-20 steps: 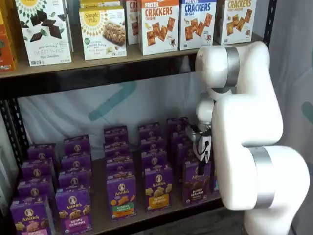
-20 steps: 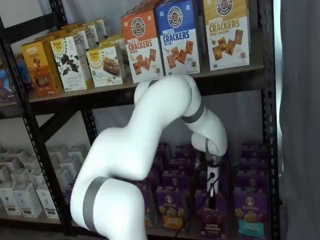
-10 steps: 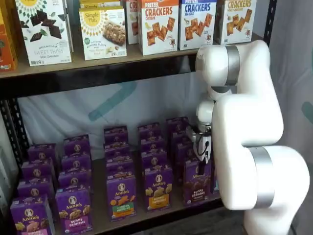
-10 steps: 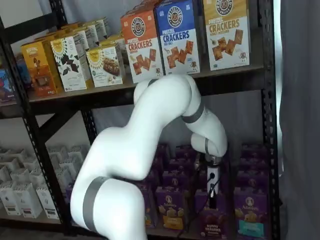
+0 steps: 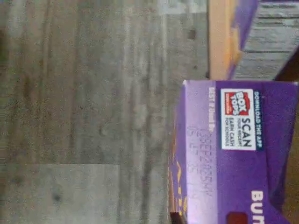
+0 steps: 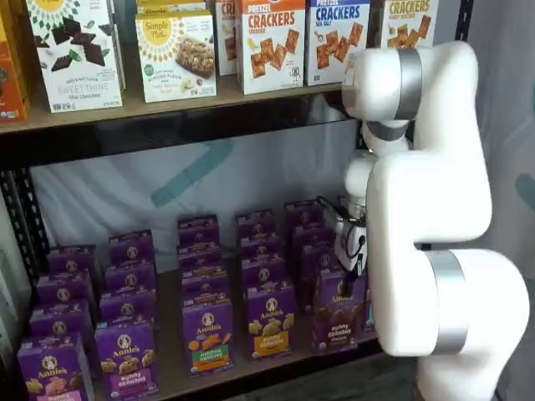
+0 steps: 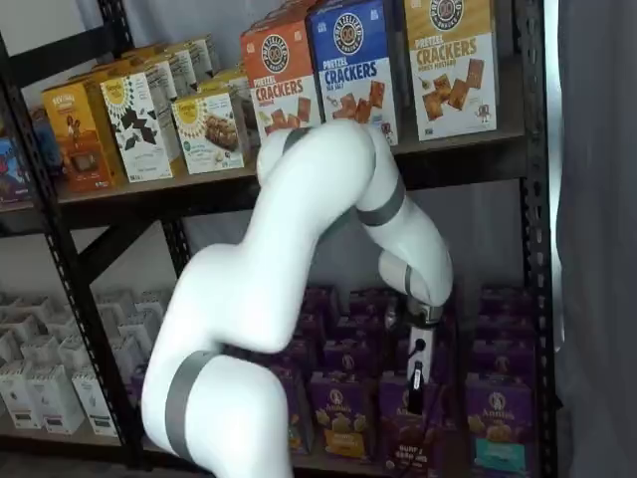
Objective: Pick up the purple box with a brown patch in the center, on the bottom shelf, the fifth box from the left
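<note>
The purple box [image 6: 337, 313] with a brown cookie picture and "Bunny Grahams" band is at the front of the bottom shelf [image 6: 167, 338], tilted slightly. It also shows in the other shelf view [image 7: 403, 443]. My gripper [image 6: 351, 266] comes down on its top from above, and its black fingers [image 7: 415, 390] are closed on the box. In the wrist view the box's purple top [image 5: 233, 154], with a Box Tops label, fills the near side and reaches out past the shelf's brown edge [image 5: 217, 42].
A purple carton with a yellow band [image 6: 270, 322] stands just left of the held box, and one with a teal patch [image 7: 495, 423] just right. Rows of purple cartons stand behind. Cracker boxes [image 6: 269, 42] line the upper shelf. A black upright [image 7: 532, 249] is on the right. Grey floor [image 5: 93, 116] lies below.
The arm's elbow has risen. The gripper and the purple box have moved up a little, and the box now leans slightly.
</note>
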